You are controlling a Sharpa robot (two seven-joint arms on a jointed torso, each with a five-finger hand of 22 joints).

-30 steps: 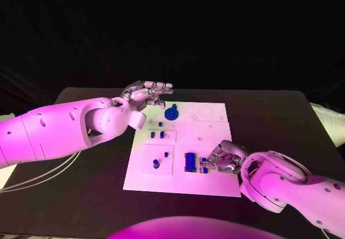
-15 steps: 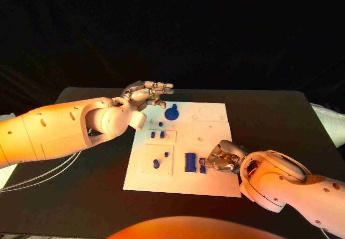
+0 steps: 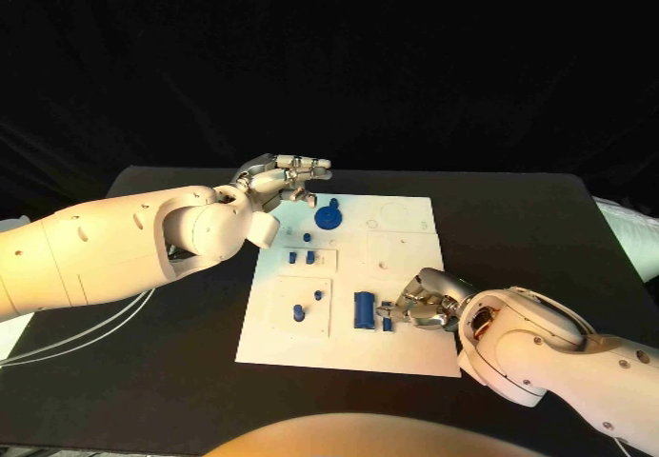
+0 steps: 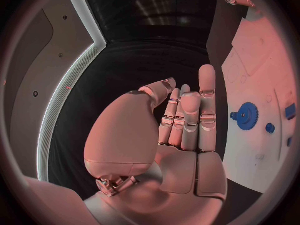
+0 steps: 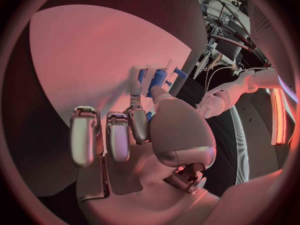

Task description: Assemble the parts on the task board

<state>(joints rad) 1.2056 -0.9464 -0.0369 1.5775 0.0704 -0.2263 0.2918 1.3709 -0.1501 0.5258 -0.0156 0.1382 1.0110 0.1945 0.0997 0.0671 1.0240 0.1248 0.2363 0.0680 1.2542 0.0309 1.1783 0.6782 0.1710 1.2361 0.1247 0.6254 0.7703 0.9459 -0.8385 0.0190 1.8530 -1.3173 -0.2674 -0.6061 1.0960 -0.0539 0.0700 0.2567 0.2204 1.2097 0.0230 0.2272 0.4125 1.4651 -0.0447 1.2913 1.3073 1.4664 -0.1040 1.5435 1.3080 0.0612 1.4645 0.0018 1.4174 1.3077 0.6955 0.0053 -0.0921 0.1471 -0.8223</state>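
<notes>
Task board: the white task board (image 3: 398, 343) lies in the middle of the frame on the black desk (image 3: 165, 381), its long side running away from the camera.
Parts: a blue gear (image 3: 329, 218) sits near the board's upper edge; two small blue pegs (image 3: 301, 257) stand side by side left of centre; two more blue pieces (image 3: 305, 305) lie in the lower-left panel; a blue rectangular block (image 3: 364, 309) stands in the lower middle.
Right hand: the right hand (image 3: 429, 303) hovers above the board at lower right, fingers curled in, near a small blue part (image 3: 389, 317) just beside the block.
Left hand: the left hand (image 3: 285, 180) hovers above the board's upper-left corner, grasping nothing, fingers loosely extended close together, near the gear.
</notes>
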